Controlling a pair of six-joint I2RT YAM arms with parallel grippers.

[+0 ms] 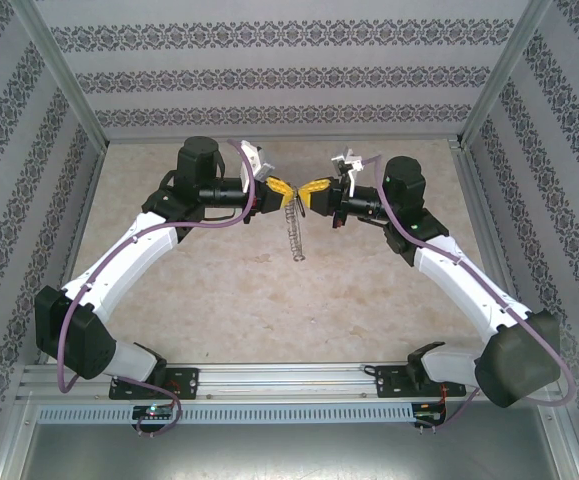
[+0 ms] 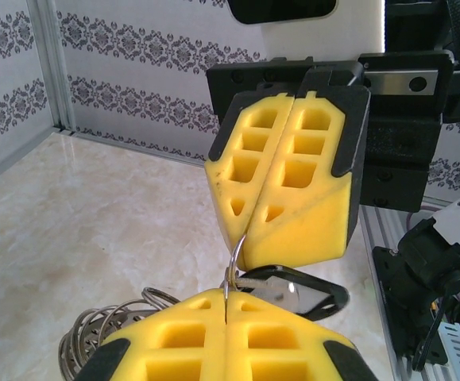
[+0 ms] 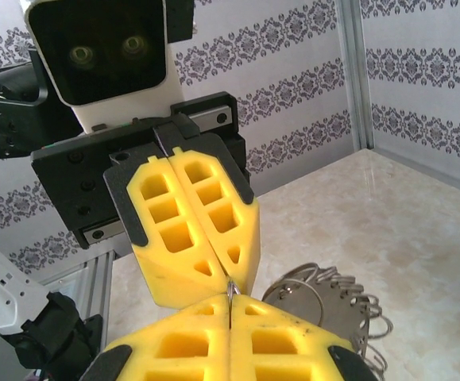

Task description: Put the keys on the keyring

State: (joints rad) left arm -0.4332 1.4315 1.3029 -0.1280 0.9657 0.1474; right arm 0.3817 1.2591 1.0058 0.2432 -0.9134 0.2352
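Top external view: both arms reach inward and meet tip to tip over the middle of the marbled table point(image 1: 219, 300). The left gripper point(image 1: 281, 188) and the right gripper point(image 1: 314, 187) face each other nose to nose. The keyring point(image 1: 294, 230) hangs from that meeting point as a long string of silvery loops trailing toward the near edge. Whether its low end touches the tabletop cannot be told. Left wrist view: the left gripper point(image 2: 226, 311) has its yellow pads pressed together, with a thin silvery wire of the ring rising out of the seam. That wire curves up into the tip of the right gripper point(image 2: 249, 238), whose pads are likewise pressed together on it. The bulk of the keyring point(image 2: 94, 341) sits bunched low and left of the left pads. The key point(image 2: 293, 290), a black-headed piece with a small silvery part, lies just behind the left fingertips and under the right gripper. Whether it is threaded on the wire cannot be told. Right wrist view: the right gripper point(image 3: 230, 313) is closed on the same wire and meets the closed left gripper point(image 3: 228, 274). The keyring point(image 3: 333, 305) coils just to the right.
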